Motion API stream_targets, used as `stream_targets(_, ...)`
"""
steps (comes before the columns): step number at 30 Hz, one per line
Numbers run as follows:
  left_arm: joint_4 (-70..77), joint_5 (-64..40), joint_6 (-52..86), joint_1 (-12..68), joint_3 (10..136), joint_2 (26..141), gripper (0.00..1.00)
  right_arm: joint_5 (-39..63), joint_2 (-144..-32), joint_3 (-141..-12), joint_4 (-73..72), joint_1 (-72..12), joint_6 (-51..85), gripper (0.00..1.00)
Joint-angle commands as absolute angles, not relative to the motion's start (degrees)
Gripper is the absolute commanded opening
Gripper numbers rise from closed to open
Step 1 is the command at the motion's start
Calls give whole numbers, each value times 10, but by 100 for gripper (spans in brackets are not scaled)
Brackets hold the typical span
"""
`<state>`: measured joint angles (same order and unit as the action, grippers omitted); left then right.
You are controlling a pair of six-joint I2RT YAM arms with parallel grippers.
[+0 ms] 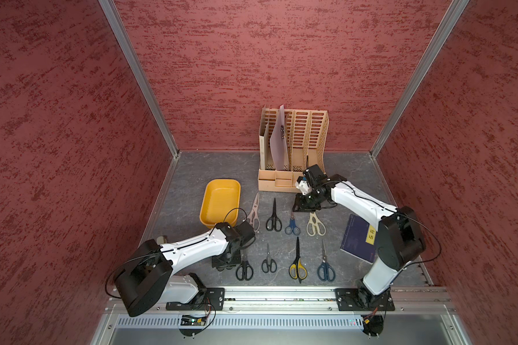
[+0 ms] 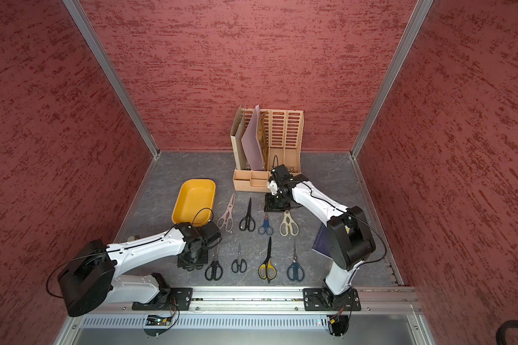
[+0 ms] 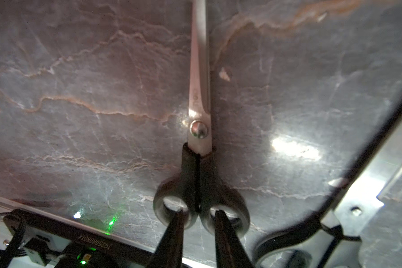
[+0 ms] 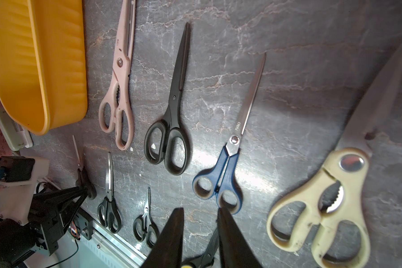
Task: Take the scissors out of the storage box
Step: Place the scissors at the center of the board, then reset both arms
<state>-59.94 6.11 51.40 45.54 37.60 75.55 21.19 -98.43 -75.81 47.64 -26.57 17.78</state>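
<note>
All nine scissors (image 1: 274, 213) lie flat on the bench (image 1: 350, 179) in two rows, outside the yellow tray (image 1: 220, 203), which sits at 10 o'clock from them. My left hand (image 3: 197, 210) is low at the 9 o'clock end of the near row. Its gap is narrow, with one fingertip in each handle loop of a black pair (image 3: 199, 111), straddling the middle bar (not clamping, as far as I see). The blades point to 12. My right hand (image 4: 200, 208) hangs above the rows, well off the bench, also narrow and holding nothing. In its wrist view the fingertips show beside the blue pair (image 4: 228, 167). File rack (image 1: 317, 134) at 12 o'clock, notebook (image 1: 356, 239) at 3.
</note>
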Motion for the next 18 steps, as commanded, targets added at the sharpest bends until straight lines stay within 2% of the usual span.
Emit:
stream_targets(1, -595, 68, 513, 455, 372, 744, 37, 188, -964, -769, 485, -263, 173, 31)
stream_targets(5, -613, 74, 521, 456, 385, 739, 43, 151, -955, -779, 493, -258, 158, 33)
stream_targets(10, -683, 128, 489, 433, 485, 704, 48, 83, -924, -764, 458, -236, 123, 43)
stream_targets(14, -640, 108, 404, 332, 552, 682, 53, 6, -899, -734, 404, -228, 71, 46)
stream_targets(18, -530, 95, 320, 213, 574, 687, 56, -69, -879, -685, 324, -201, 34, 52)
